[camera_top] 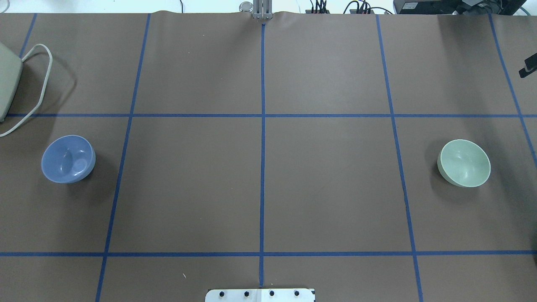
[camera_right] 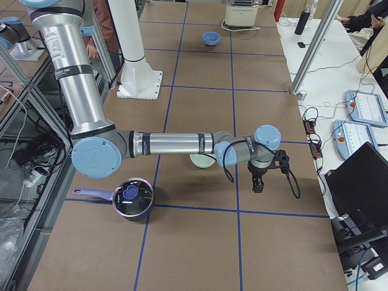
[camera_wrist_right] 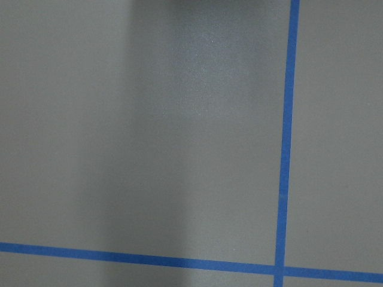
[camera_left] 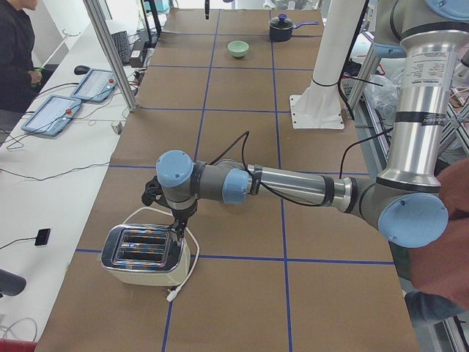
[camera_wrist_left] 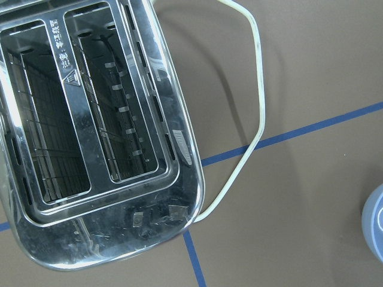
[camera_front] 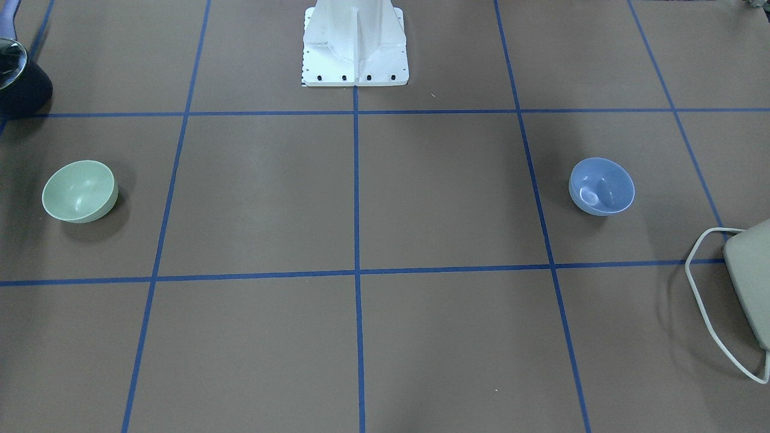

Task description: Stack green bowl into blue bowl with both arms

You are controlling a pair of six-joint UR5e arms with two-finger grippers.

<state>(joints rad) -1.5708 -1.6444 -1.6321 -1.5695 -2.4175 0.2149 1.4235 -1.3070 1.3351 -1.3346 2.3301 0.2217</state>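
Fingers on the left gripper [camera_left: 178, 231] and right gripper [camera_right: 257, 187] show only in side views, but both are spread wide open. The green bowl [camera_front: 79, 191] sits upright well off the pedestal [camera_front: 355, 54] on the robot's right, and the blue bowl [camera_front: 601, 186] well off it on the left. Both look light, rigid and glossy, so probably slippery. Pinching across the thin rim seems the surest hold.

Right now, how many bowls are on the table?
2. The green bowl sits on the robot's right side, the blue bowl on its left near the toaster. They stand far apart, unstacked; none seems hidden.
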